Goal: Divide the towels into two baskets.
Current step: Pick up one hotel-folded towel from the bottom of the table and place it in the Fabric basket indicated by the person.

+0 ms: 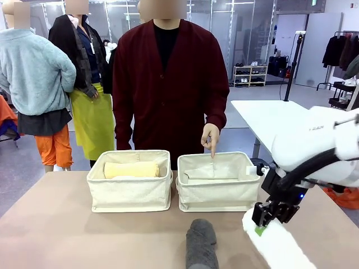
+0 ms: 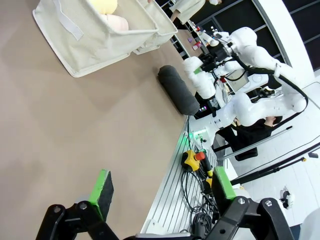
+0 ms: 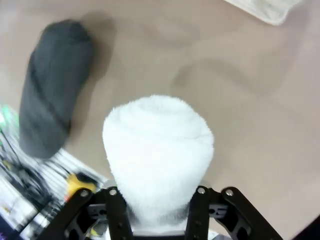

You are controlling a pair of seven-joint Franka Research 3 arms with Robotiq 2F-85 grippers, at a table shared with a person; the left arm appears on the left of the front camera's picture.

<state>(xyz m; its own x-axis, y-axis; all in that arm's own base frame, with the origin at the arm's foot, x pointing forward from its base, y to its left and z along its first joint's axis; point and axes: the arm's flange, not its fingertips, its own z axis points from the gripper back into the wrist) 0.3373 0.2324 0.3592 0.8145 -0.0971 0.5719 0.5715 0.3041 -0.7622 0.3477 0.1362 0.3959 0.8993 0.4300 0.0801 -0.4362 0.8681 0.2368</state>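
The table (image 1: 67, 224) carries two baskets, both beyond the right gripper (image 1: 263, 224), toward the person; the left basket (image 1: 130, 196) holds the yellow towel (image 1: 131, 169) and, as the left wrist view suggests, a cream towel (image 2: 114, 22) beside it; what lies in the right basket (image 1: 216, 196) I cannot tell. The grey towel (image 1: 202, 244) lies on the table just beside the right gripper, on its left; the white towel (image 3: 157, 150) is clamped between this gripper's closed fingers; the left gripper (image 2: 162, 192) is wide open and empty, well apart from the towels. The person's hand (image 1: 210, 137) points into the right basket. I judge the task about half done; the white towel is gripped but not yet in a basket; the grey one is not yet taken.
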